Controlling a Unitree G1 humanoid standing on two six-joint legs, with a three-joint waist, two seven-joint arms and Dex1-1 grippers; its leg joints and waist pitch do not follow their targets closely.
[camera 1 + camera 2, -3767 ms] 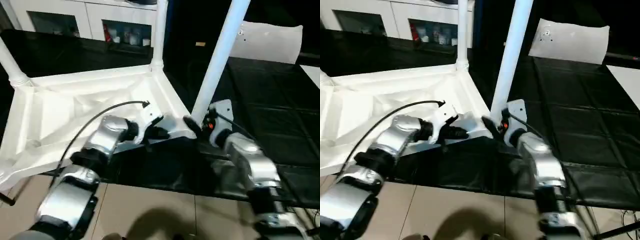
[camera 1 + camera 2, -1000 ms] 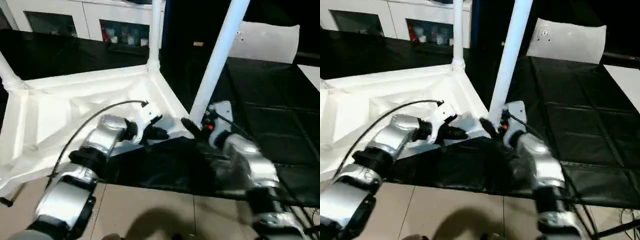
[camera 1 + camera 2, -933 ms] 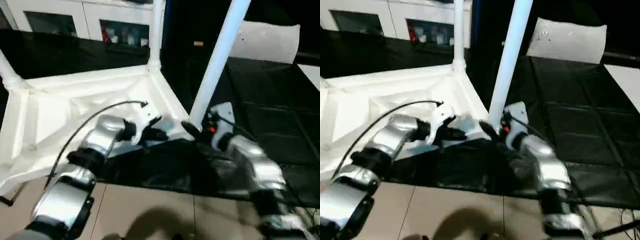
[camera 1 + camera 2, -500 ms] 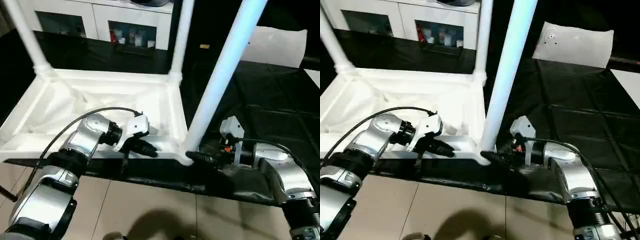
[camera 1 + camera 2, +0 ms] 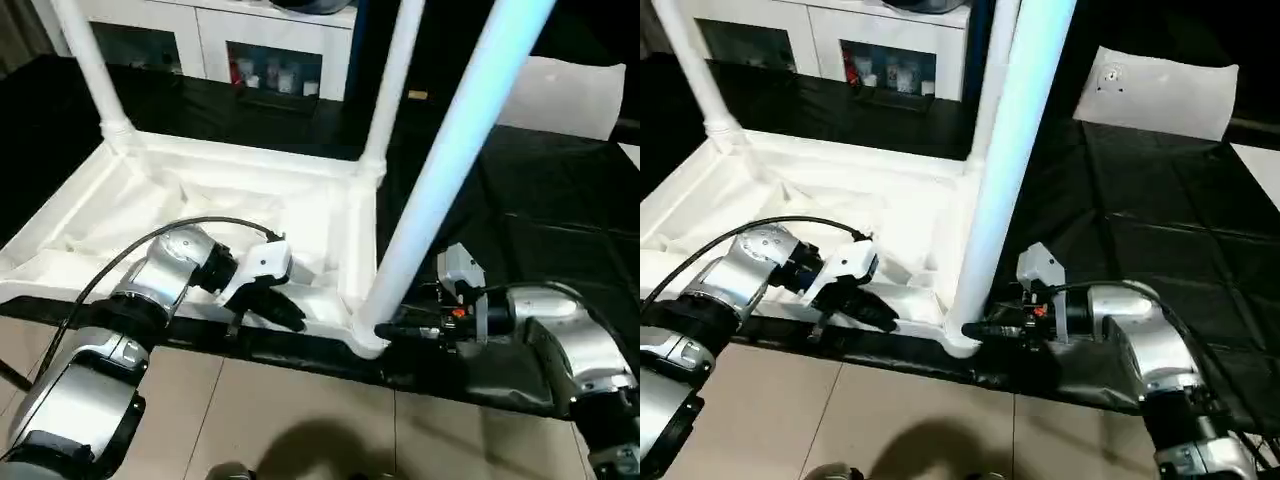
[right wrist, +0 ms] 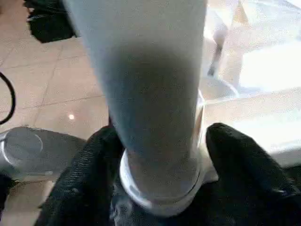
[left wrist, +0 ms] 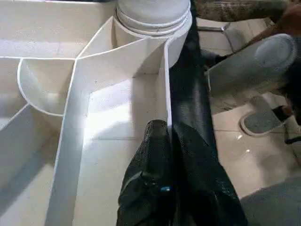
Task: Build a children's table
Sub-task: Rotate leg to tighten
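The children's table lies upside down on the black cover, its ribbed underside (image 5: 200, 195) facing up. Three white legs stand in its corner sockets: far left (image 5: 90, 60), far right (image 5: 395, 80) and near right (image 5: 450, 170). My left gripper (image 5: 290, 318) is shut on the top's near rim; the left wrist view has the thin white wall (image 7: 167, 94) running in between the black fingers (image 7: 150, 179). My right gripper (image 5: 385, 330) is at the foot of the near right leg (image 6: 150, 94), with a finger (image 6: 240, 165) pressed against each side of its collar.
A white cabinet (image 5: 260, 50) with glass doors stands at the back. A flat white panel (image 5: 580, 95) lies at the back right on the black cover (image 5: 540, 220). The table's near rim sits close to the cover's front edge, with tiled floor (image 5: 300, 420) below.
The camera has shifted. The table top has swung squarer to me and lies flatter. The right gripper's fingers have come in around the leg's foot. The left gripper keeps its hold on the rim.
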